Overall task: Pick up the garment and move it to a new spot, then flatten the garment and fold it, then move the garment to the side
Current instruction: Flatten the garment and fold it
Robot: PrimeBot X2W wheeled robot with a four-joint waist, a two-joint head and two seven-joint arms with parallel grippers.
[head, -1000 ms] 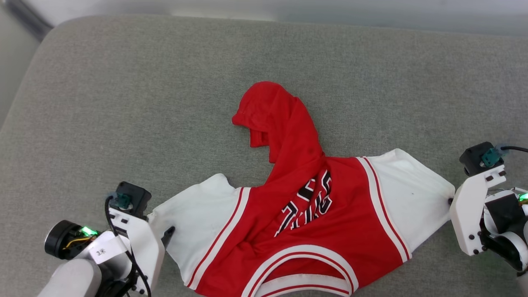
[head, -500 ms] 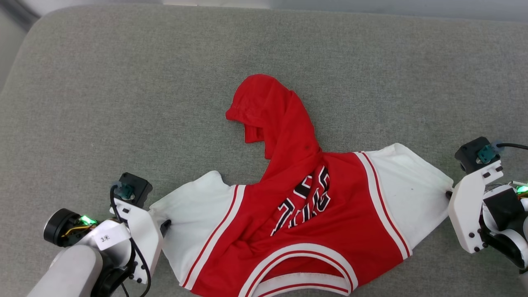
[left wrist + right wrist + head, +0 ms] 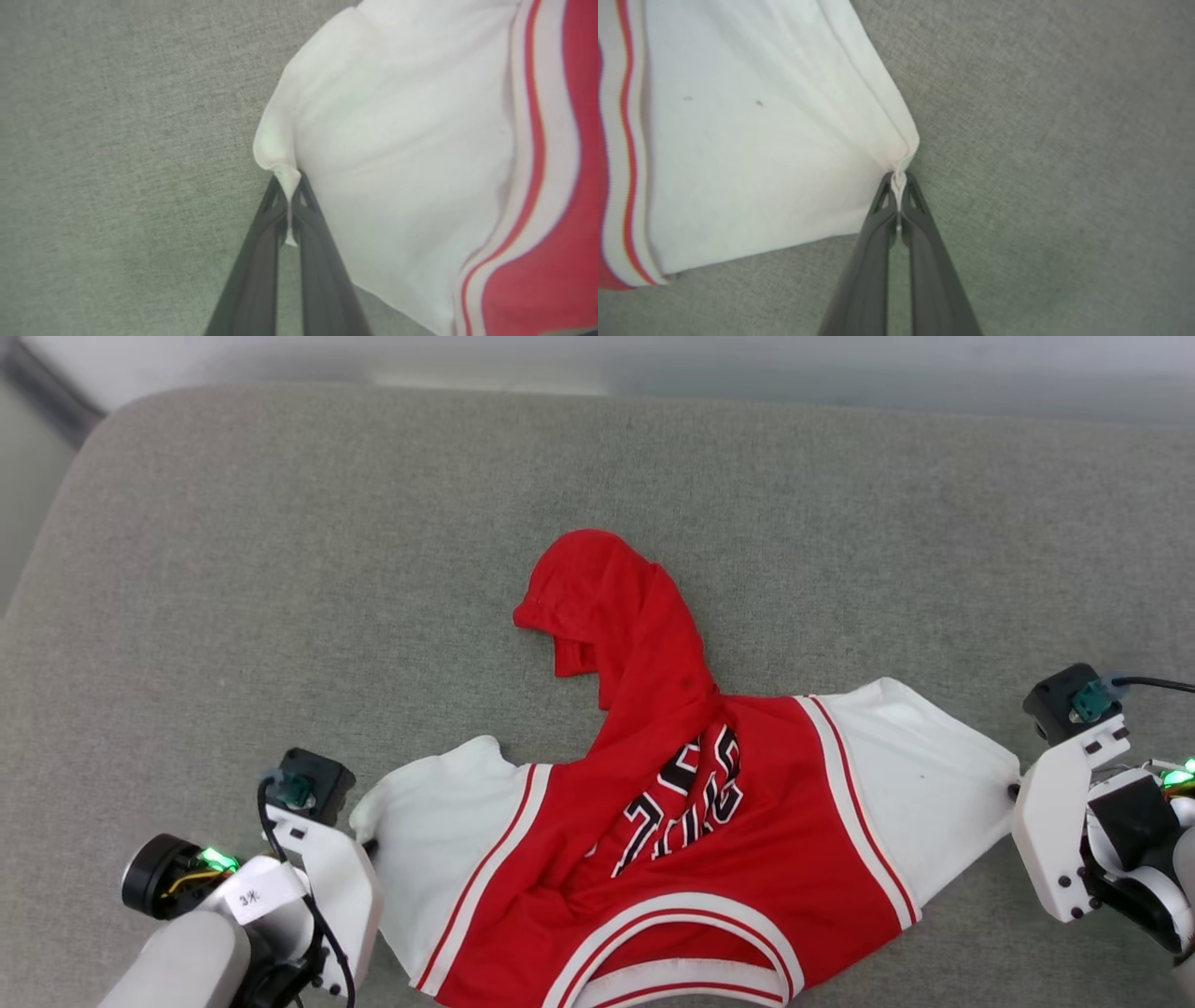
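Left wrist: white angular plastic bracket (image 3: pixel 336 887), dark screws along its edge.
Left camera: small black box (image 3: pixel 313 784) with a teal connector.
Left arm: pale grey rounded forearm (image 3: pixel 177 961), white paper tag (image 3: pixel 254 897), green light (image 3: pixel 219 859).
Right wrist: matching white screwed bracket (image 3: pixel 1055 831), black camera block (image 3: pixel 1064 700), thin black cable (image 3: pixel 1158 684).
Fingers: long dark tapering fingers (image 3: pixel 257 270), triangular cut-outs near the tips.

shirt (image 3: pixel 803 887): black-and-white front lettering (image 3: pixel 686 807), creased, cannot be read | white tag (image 3: pixel 254 897) on left arm (image 3: pixel 177 971): "3" plus one unclear character
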